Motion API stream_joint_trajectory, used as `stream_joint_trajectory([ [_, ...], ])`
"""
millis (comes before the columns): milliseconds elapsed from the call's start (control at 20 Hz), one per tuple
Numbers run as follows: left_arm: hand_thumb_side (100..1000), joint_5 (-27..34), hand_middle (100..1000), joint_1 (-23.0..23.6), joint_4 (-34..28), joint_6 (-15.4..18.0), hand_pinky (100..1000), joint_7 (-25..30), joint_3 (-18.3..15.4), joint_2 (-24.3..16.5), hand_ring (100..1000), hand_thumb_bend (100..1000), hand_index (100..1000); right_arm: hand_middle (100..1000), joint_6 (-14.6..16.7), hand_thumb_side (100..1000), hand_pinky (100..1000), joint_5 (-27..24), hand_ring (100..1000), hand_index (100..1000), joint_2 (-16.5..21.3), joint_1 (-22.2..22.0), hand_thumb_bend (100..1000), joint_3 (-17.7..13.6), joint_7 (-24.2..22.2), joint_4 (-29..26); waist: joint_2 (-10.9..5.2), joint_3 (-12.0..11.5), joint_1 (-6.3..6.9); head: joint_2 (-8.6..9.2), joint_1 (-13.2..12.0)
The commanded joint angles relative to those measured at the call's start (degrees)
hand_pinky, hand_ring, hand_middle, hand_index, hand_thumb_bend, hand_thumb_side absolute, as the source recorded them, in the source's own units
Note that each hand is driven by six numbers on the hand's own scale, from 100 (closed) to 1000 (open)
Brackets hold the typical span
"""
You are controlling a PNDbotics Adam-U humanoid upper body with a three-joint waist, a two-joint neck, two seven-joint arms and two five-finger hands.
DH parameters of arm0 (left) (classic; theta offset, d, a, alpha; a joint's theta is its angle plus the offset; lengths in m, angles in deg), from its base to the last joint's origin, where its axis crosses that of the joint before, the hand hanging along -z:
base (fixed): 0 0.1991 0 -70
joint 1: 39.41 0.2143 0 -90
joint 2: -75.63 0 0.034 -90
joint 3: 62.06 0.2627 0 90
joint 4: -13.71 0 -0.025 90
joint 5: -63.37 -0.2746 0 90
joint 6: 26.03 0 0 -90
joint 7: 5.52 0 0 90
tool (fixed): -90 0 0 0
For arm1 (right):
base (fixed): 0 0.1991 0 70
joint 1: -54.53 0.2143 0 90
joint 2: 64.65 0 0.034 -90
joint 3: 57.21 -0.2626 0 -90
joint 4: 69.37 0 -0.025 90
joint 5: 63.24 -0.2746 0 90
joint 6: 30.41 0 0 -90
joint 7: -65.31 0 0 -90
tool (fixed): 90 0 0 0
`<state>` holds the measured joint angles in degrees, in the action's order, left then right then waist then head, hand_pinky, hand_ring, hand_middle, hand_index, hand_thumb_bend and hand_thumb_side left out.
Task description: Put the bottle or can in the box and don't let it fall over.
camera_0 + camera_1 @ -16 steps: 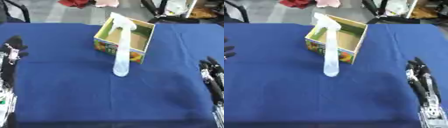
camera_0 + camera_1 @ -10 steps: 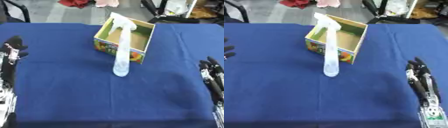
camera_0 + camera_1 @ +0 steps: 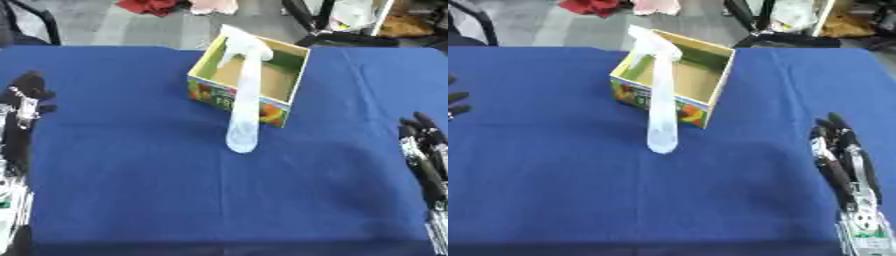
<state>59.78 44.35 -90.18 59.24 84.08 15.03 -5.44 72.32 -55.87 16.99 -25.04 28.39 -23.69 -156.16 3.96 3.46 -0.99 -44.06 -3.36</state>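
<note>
Left hand [image 3: 24,107] rests open at table's left edge, right hand [image 3: 843,155] open w/ straight fingers at right edge, both holding nothing. Clear spray bottle [image 3: 244,100] stands upright on blue cloth [image 3: 131,170], just in front of open box [image 3: 262,82].

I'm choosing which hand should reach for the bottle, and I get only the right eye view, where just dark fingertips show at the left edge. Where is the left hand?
Observer: The left hand stands at the table's left edge, fingers up, level with the box.
Operator: Holding anything?
Observer: No, it is open and empty, well apart from the bottle.
Operator: And its arm?
Observer: The arm runs down the left edge to the lower corner.
</note>
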Motion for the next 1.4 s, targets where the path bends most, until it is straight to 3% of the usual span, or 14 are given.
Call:
stream_joint_trajectory([
  [50, 802, -0.21, 855, -0.40, -1.16, 0.09, 786, 0.22, -0.03, -0.88, 795, 683, 902, 932, 0.26, 591, 977, 2.72, 980, 938, 3.25, 2.90, 166, 1.81, -1.90, -0.51, -1.02, -0.24, 0.05, -0.06, 0.60],
  [300, 802, -0.18, 856, -0.31, -1.09, 0.13, 786, 0.46, 0.21, -0.89, 795, 683, 902, 998, 1.54, 586, 1000, 6.33, 1000, 923, 5.45, 8.74, 318, 6.47, -6.08, 2.52, -1.20, -0.58, 0.09, -0.06, 1.43],
  [350, 802, -0.18, 856, -0.29, -1.08, 0.15, 786, 0.52, 0.25, -0.89, 795, 683, 902, 1000, 1.90, 556, 1000, 6.83, 1000, 925, 5.60, 10.01, 407, 7.58, -6.96, 3.25, -1.22, -0.65, 0.11, -0.06, 1.56],
  [400, 802, -0.17, 856, -0.27, -1.08, 0.16, 786, 0.56, 0.29, -0.89, 795, 683, 902, 1000, 2.29, 590, 1000, 7.45, 1000, 927, 5.73, 11.14, 345, 8.54, -7.80, 4.13, -1.26, -0.72, 0.13, -0.06, 1.70],
  [750, 802, -0.13, 856, -0.22, -1.05, 0.22, 786, 0.79, 0.47, -0.79, 796, 683, 902, 1000, 5.20, 618, 1000, 10.27, 1000, 954, 3.88, 18.20, 396, 12.88, -14.38, 10.38, -1.33, -1.16, 0.29, -0.06, 2.31],
  [1050, 802, -0.09, 856, -0.30, -1.04, 0.25, 786, 0.95, 0.60, -0.74, 796, 683, 902, 1000, 7.20, 639, 1000, 12.04, 1000, 962, 1.43, 21.00, 422, 15.35, -17.81, 13.53, -1.35, -1.75, 0.29, -0.06, 2.50],
  [1400, 802, -0.02, 856, -0.39, -1.02, 0.29, 786, 1.04, 0.67, -0.72, 796, 683, 902, 1000, 8.61, 648, 1000, 14.79, 1000, 963, -1.19, 22.19, 426, 16.33, -18.25, 15.48, -1.40, -2.27, 0.37, -0.06, 2.69],
])
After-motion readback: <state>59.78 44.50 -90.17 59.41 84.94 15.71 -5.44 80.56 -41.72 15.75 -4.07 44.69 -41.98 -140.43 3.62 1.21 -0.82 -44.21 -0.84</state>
